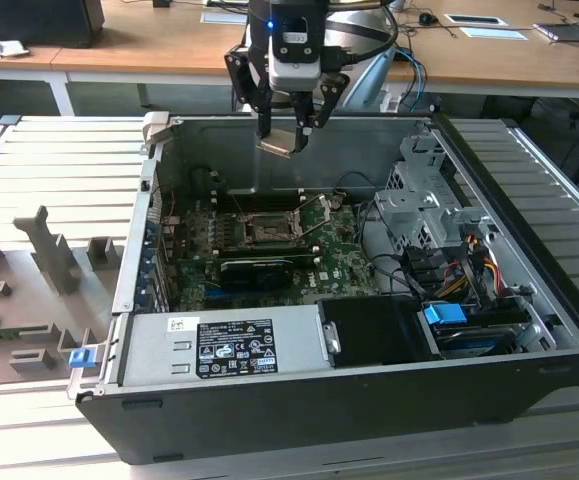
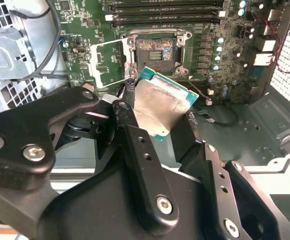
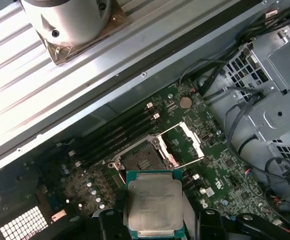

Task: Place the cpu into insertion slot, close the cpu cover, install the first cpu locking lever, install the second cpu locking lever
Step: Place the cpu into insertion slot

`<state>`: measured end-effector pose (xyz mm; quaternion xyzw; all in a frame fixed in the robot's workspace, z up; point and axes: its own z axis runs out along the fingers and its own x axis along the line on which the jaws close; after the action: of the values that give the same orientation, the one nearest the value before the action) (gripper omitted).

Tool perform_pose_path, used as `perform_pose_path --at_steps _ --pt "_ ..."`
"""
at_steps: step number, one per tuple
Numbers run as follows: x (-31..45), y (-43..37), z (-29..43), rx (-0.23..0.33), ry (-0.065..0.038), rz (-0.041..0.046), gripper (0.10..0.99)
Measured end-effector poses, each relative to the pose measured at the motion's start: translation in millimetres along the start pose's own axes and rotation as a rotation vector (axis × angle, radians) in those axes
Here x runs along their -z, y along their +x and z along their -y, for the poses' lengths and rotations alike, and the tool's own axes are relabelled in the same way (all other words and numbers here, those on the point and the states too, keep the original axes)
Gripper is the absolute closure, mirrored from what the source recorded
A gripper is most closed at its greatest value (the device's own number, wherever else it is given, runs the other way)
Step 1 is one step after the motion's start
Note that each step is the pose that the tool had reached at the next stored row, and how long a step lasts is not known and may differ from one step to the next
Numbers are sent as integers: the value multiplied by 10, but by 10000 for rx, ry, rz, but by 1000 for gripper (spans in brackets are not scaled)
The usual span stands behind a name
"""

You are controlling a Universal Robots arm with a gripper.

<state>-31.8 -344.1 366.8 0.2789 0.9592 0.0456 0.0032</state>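
Fingers (image 2: 134,145): black and closest to the lens in the second wrist view, clamped on opposite edges of the cpu (image 2: 160,107), metal top facing the camera.
Chip position: held in the air, well apart from the motherboard (image 3: 220,172); in the exterior view it hangs near the far rim of the open case (image 1: 269,400), not yet down inside.
Insertion slot (image 3: 139,162): bare, its contact field exposed, nothing seated in it.
cpu cover (image 3: 194,145): swung open beside the slot, so the way down looks free.
Step in hand: carrying the chip to the slot, by my reading; the task is well under way.
Doing it well: in both wrist views the chip's edges look turned against the slot's edges, so squaring them comes before descending. Keep the chip level, lower it straight down without sliding across the contacts, and keep clear of the raised cover frame.
Risk: a tilted or offset landing could damage the contacts.
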Motion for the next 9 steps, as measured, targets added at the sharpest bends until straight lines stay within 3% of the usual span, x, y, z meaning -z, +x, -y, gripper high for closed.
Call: perform_pose_path --at_steps 9 --pt "-5 0 0 -718 -14 65 557"
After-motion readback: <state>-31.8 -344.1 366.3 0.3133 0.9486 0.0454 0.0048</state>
